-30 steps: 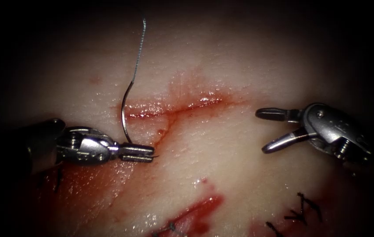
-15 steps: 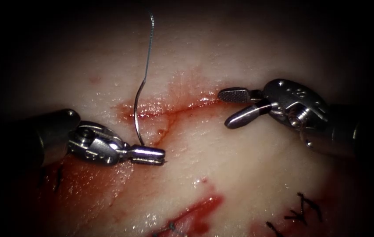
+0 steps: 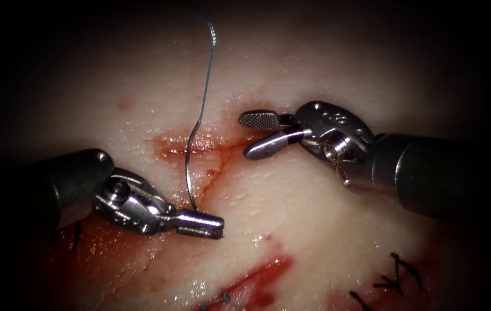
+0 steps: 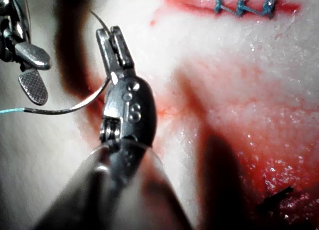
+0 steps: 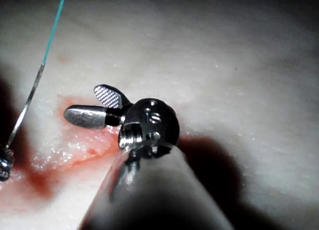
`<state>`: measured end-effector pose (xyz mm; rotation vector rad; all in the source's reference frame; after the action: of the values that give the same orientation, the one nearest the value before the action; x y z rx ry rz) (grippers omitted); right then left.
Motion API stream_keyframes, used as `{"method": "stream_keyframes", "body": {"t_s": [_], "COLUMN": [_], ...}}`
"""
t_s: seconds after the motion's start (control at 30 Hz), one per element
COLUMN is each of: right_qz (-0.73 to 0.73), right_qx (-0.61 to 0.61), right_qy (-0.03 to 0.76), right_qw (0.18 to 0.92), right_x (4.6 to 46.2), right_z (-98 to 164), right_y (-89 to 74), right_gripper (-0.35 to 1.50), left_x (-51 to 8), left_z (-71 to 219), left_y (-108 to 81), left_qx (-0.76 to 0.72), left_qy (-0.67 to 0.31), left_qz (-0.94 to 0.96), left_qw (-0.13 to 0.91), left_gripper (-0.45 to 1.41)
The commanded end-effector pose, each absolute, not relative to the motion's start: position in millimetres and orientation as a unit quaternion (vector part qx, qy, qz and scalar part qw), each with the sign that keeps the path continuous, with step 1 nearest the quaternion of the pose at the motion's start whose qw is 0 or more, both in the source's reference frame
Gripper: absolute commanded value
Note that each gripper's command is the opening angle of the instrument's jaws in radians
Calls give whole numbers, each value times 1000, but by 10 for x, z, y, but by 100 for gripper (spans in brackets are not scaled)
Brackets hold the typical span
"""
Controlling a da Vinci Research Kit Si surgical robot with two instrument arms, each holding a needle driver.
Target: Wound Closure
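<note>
My left pincer sits low and left of the middle in the endoscope view. It is a small shiny metal tool with two jaws pressed together on the thin curved silver needle. It pinches the needle near one end. From there the needle bends up across the left end of the cut, a thin red line in the pale pink pork tissue. I cannot tell if the needle only lies over the cut or touches it; I see no part of it under the tissue. My left wrist view shows the same grip, with the needle curving away from the jaws.

At the top of the needle the thin blue-green thread starts and runs up to the top middle of the frame.

Farther back, my right pincer is spread wide and holds nothing. It hangs right over the cut, just right of the needle. One second ago it was far out at the right side of the frame. It has slid left, close to the needle now. My left pincer has slid a bit down and right, taking the needle along.

I think this means the empty pincer is coming near the needle, but the two are still apart.

Near the bottom edge there is red fluid and dark old stitches.
</note>
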<state>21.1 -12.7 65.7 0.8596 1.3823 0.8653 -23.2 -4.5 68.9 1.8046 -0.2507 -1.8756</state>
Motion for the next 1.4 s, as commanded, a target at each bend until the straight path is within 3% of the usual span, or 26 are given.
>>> {"method": "stream_keyframes", "body": {"t_s": [0.03, 1.4], "right_qz": [370, 357], "right_qx": [374, 387], "right_qy": [598, 612], "right_qw": [604, 590], "right_x": [227, 224], "right_z": [659, 653], "right_y": [-120, -117], "right_gripper": [126, 99], "left_x": [-235, -219], "left_z": [693, 673], "left_y": [-37, -38], "left_qx": [666, 682], "left_qy": [-97, -110], "left_qz": [-694, -675], "left_qw": [258, 259], "left_gripper": [-45, -45]}}
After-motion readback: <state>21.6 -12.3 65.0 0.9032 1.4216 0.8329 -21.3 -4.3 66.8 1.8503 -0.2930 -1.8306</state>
